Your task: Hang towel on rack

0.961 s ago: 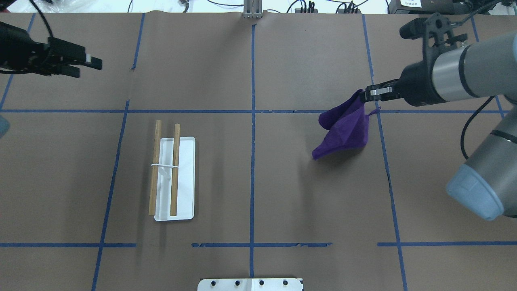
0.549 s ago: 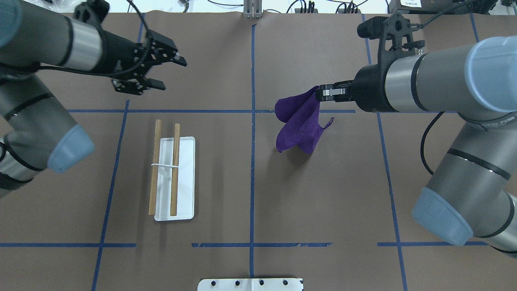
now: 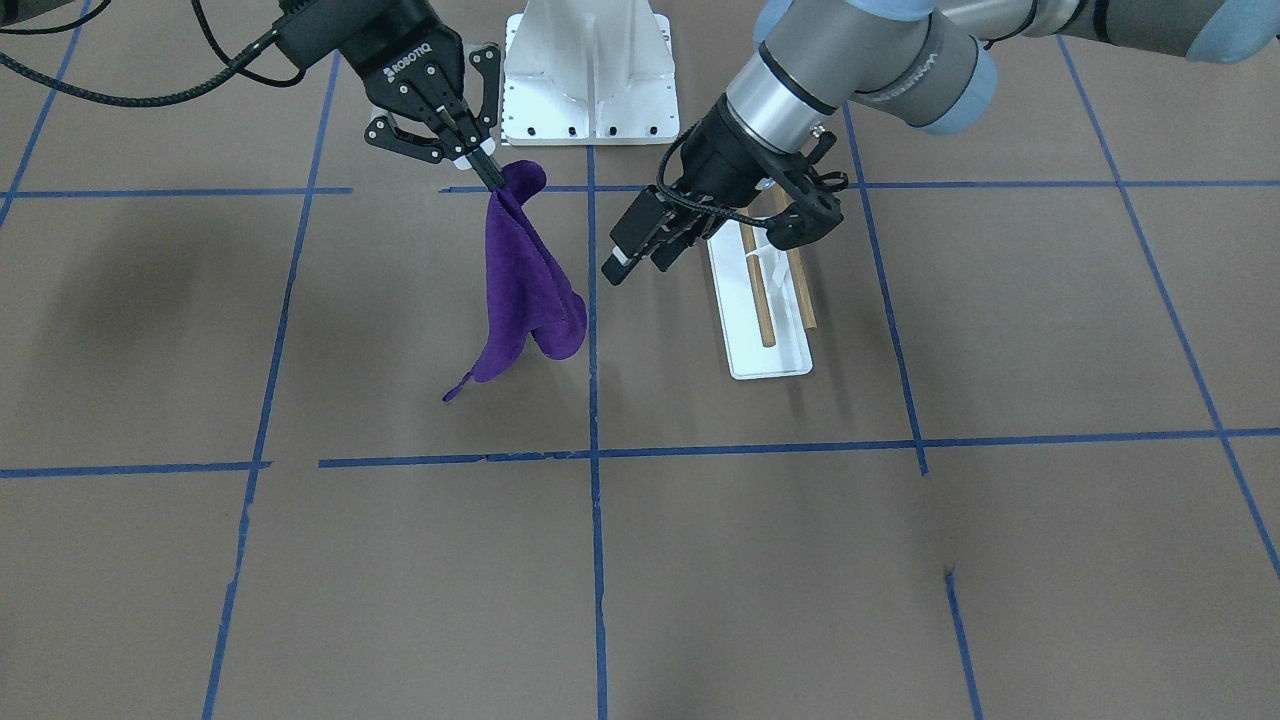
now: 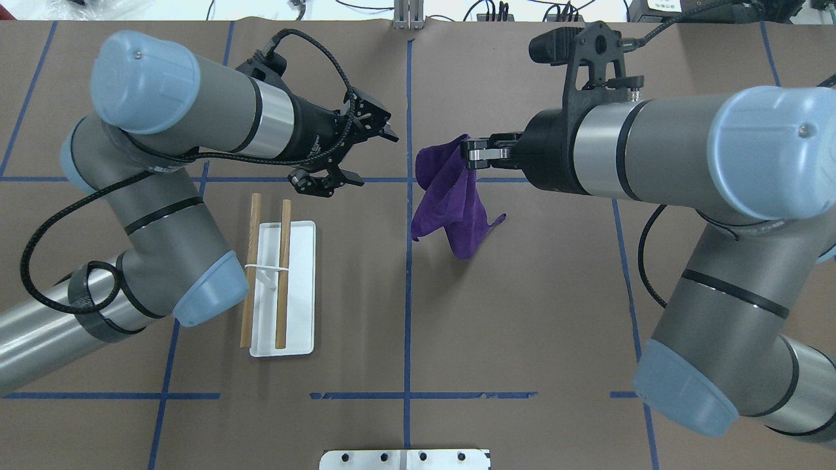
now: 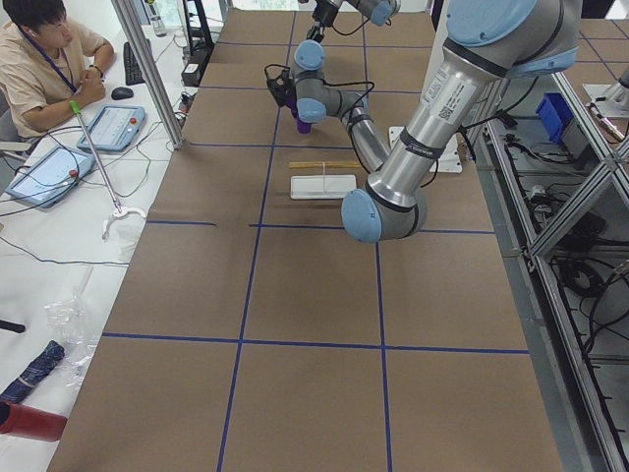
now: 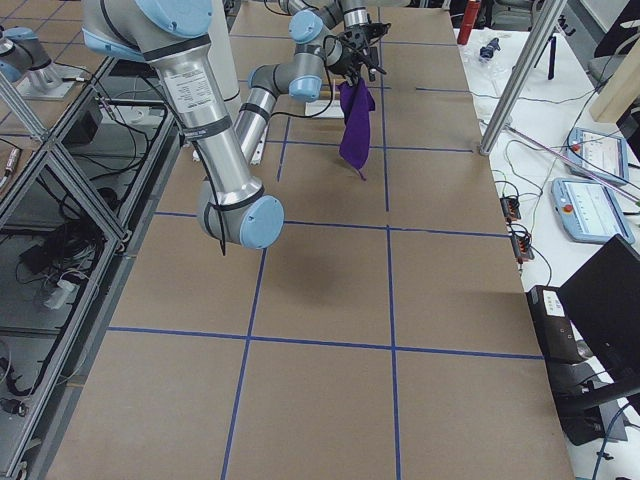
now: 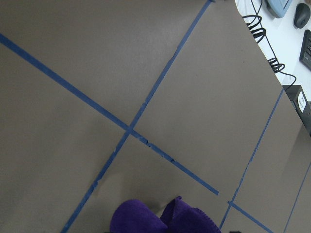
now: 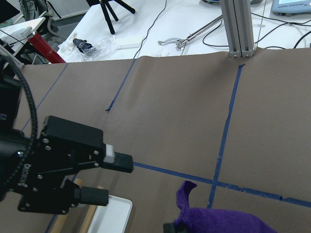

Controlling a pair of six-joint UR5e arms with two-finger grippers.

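My right gripper [image 4: 470, 156] is shut on the top corner of a purple towel [image 4: 454, 202], which hangs free above the table's middle. It also shows in the front view, gripper [image 3: 490, 172] and towel [image 3: 525, 285]. My left gripper [image 4: 375, 158] is open and empty, a short way left of the towel and pointing at it; in the front view the left gripper [image 3: 637, 265] is right of the towel. The rack [image 4: 300, 287], a white base with two wooden bars, lies flat on the table at left, near the left arm. The right wrist view shows the left gripper [image 8: 109, 179] and the towel's top [image 8: 228, 221].
A white mount plate [image 4: 405, 459] sits at the near table edge. Blue tape lines cross the brown table [image 4: 522, 326]. An operator [image 5: 49, 59] sits beyond the far side. The left arm's elbow [image 4: 209, 294] hangs beside the rack.
My right arm has carried the towel leftward to the table's centre line. My left arm has swung in from the far left toward the towel, its gripper still open.
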